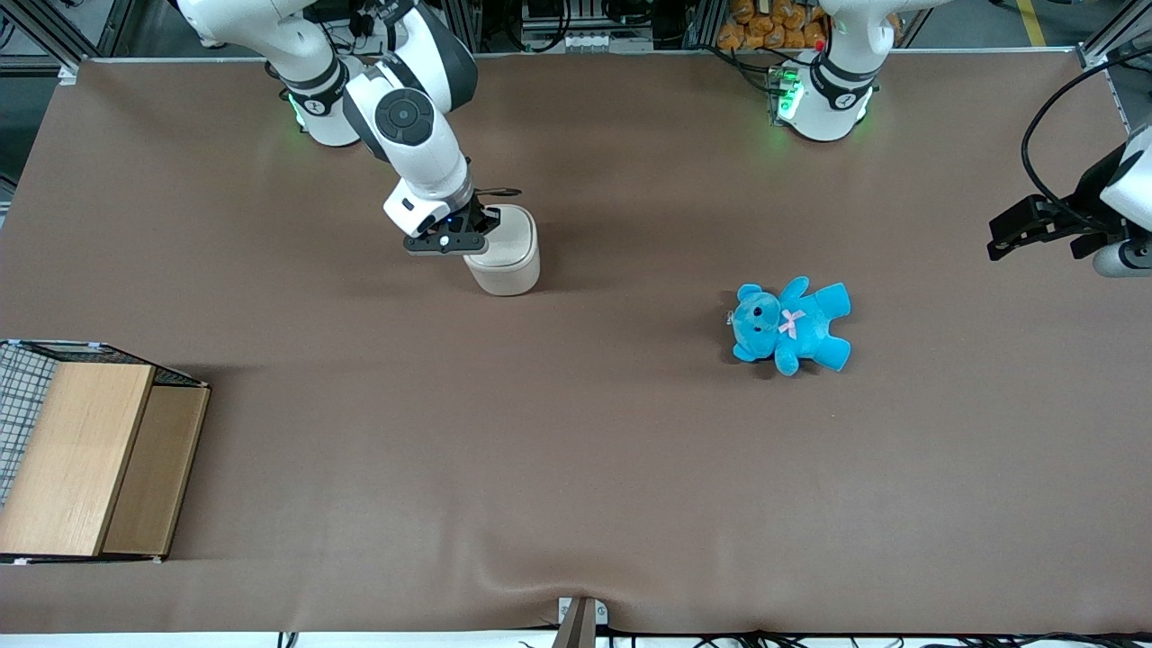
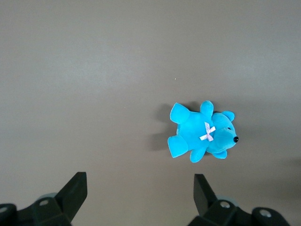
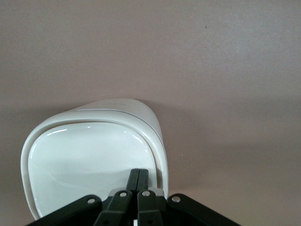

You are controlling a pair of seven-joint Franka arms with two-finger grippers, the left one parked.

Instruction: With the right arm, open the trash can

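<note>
The cream-white trash can [image 1: 508, 255] stands on the brown table, its flat lid down. In the right wrist view the trash can [image 3: 94, 155] shows from above, the glossy lid lying level inside the rim. My right gripper [image 1: 480, 219] hangs just over the lid's edge nearest the working arm. Its two black fingers [image 3: 133, 179] are pressed together with nothing between them, and their tips rest at the lid's edge by the rim. The gripper [image 3: 138, 173] is shut.
A blue teddy [image 1: 790, 325] lies on the table toward the parked arm's end, also seen in the left wrist view [image 2: 201, 133]. A wooden box with wire mesh [image 1: 90, 450] stands at the working arm's end, nearer the front camera.
</note>
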